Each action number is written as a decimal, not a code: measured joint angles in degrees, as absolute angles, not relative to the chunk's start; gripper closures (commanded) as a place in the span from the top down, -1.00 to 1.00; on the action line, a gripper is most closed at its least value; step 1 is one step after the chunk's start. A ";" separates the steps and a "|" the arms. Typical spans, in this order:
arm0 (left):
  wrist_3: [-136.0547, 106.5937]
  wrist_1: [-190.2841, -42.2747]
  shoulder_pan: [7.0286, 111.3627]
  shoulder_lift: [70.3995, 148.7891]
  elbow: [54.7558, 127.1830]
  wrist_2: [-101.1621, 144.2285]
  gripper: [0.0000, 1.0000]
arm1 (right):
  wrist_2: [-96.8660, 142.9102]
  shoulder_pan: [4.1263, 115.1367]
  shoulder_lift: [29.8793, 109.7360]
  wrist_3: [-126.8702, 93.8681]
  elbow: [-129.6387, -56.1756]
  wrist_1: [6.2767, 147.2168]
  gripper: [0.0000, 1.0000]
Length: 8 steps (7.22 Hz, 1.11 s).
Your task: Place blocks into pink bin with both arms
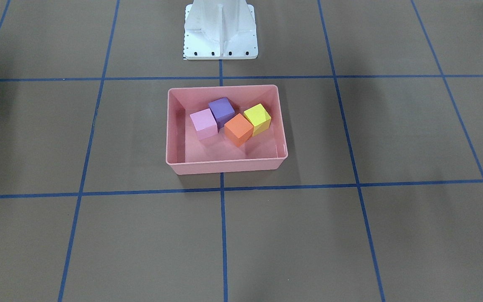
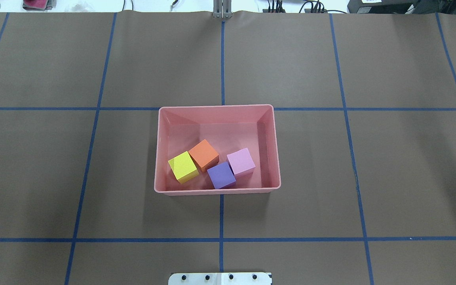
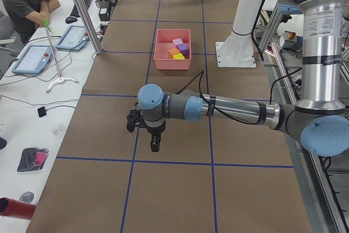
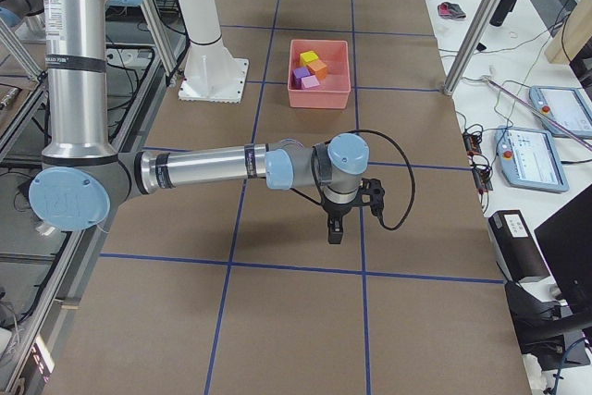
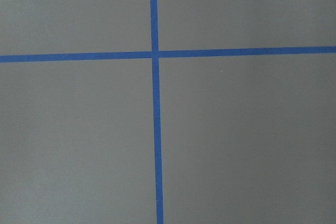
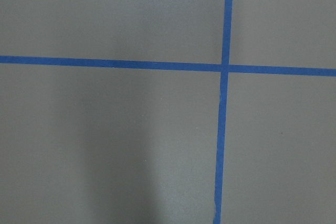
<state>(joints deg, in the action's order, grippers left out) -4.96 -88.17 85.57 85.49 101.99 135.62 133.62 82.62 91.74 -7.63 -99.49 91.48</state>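
The pink bin (image 1: 224,165) sits at the table's middle, also in the overhead view (image 2: 216,107). All the blocks lie inside it, close together: light pink (image 1: 203,123), purple (image 1: 221,109), orange (image 1: 238,129), yellow (image 1: 257,119). My left gripper (image 3: 155,144) hangs over bare table far from the bin, toward the table's left end. My right gripper (image 4: 335,228) hangs over bare table toward the right end. Both show only in the side views, so I cannot tell whether they are open or shut. The wrist views show only brown table and blue tape.
The white pedestal base (image 1: 220,33) stands just behind the bin. Blue tape lines form a grid on the brown table. A seated person (image 3: 24,4) and tablets (image 3: 32,58) are at a side desk. Another tablet (image 4: 555,159) lies beyond the far edge.
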 measured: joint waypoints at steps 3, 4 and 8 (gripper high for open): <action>-4.99 -88.27 85.77 84.92 102.84 135.46 1.00 | 133.59 82.62 91.60 -8.61 -99.49 91.32 0.99; -5.00 -88.30 85.91 84.63 103.23 135.46 1.00 | 133.59 82.62 91.59 -8.67 -99.49 91.32 0.99; -5.47 -88.33 86.18 84.13 103.89 135.53 1.00 | 133.59 82.62 91.61 -8.74 -99.42 91.21 0.99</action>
<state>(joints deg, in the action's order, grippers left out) -5.47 -88.33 86.18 84.13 103.89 135.53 133.59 82.62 91.61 -8.74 -99.42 91.21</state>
